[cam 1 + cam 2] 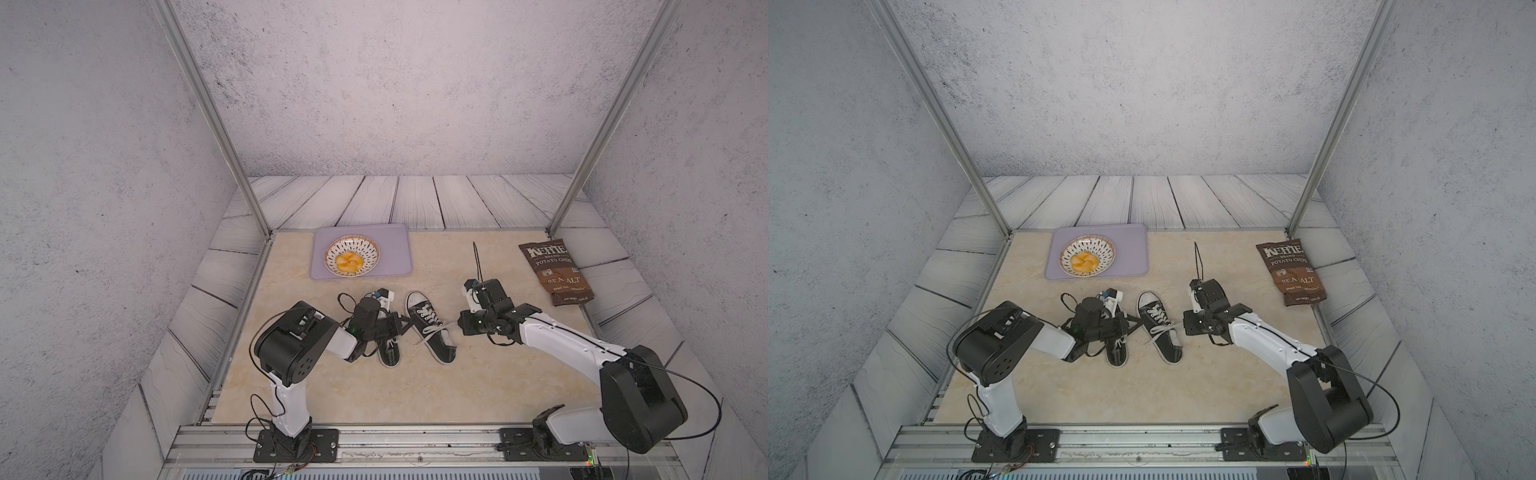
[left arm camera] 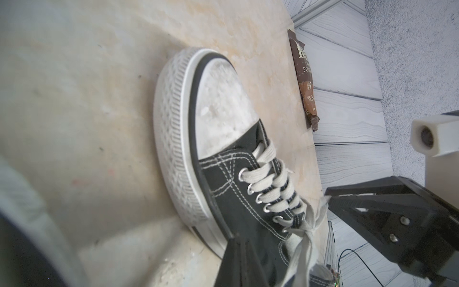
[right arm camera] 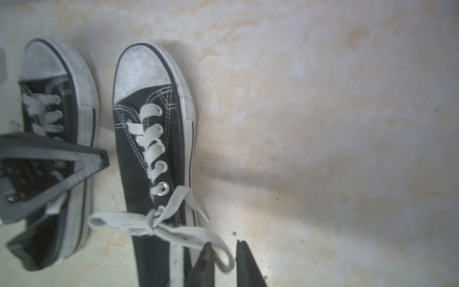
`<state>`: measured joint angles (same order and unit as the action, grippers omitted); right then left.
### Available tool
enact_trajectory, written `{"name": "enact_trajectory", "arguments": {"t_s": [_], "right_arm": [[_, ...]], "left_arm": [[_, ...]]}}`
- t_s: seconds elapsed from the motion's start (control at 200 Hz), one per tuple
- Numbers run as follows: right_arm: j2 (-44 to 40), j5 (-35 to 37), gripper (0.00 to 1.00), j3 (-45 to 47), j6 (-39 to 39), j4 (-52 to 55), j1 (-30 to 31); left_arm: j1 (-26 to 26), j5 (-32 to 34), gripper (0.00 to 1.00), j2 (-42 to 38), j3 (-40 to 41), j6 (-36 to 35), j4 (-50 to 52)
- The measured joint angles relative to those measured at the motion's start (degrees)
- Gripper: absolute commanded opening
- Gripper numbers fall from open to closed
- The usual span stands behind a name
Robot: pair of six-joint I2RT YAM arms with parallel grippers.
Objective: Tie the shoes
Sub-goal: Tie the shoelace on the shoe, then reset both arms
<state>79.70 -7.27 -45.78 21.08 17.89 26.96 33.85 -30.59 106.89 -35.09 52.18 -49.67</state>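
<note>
Right hand, slightly open, straddles the loop ungripped; left hand is nearly closed. Retreating may snag and undo the bow.

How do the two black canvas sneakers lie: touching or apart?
Apart. The right wrist view shows a strip of beige floor between the sneaker with the bow and the other sneaker.
</note>
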Motion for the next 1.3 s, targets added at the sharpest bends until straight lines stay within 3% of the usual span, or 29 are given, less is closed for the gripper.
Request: {"name": "enact_trajectory", "arguments": {"t_s": [0.135, 0.285, 0.375, 0.465, 0.596, 0.846, 0.971, 1.121, 1.231, 1.301], "right_arm": [[-0.22, -0.09, 0.61, -0.94, -0.66, 0.04, -0.04], [-3.82, 2.01, 0.80, -1.29, -1.20, 0.33, -0.04], [-8.13, 4.72, 0.88, -1.25, -1.05, -0.48, -0.52], [-11.87, 7.23, 0.92, -1.16, -0.94, -2.56, -2.60], [-14.91, 10.36, 0.95, -0.48, -0.11, -6.71, -8.44], [-15.56, 21.09, 0.97, 8.85, 1.88, -17.88, -21.68], [-11.10, 30.88, 0.98, 12.59, 0.63, -24.20, -23.15], [-2.32, 35.60, 0.98, 16.11, -3.91, -34.82, -23.41], [0.63, 33.94, 1.00, 17.66, -7.76, -40.35, -23.71], [1.95, 31.34, 1.00, 17.90, -9.73, -45.05, -24.13]], "left_arm": [[-0.13, -1.62, 0.58, -2.84, -2.23, -4.00, 4.24], [-0.33, -1.73, 0.78, -9.99, -6.32, -10.91, 13.90], [-0.35, 0.66, 0.85, -16.11, -9.55, -17.77, 22.51], [-0.52, 6.40, 1.00, -22.12, -12.79, -24.17, 30.99], [-3.91, 17.33, 0.98, -30.38, -13.49, -30.69, 38.95], [-27.34, 34.40, 0.98, -37.51, -4.74, -34.69, 41.99], [-31.47, 41.92, 0.98, -36.57, 1.49, -38.71, 38.58], [-31.85, 42.71, 0.98, -29.31, 7.26, -44.48, 27.78], [-31.91, 39.26, 0.98, -25.09, 8.59, -47.93, 20.44], [-32.00, 37.40, 0.98, -20.55, 9.77, -49.57, 10.80]]}}
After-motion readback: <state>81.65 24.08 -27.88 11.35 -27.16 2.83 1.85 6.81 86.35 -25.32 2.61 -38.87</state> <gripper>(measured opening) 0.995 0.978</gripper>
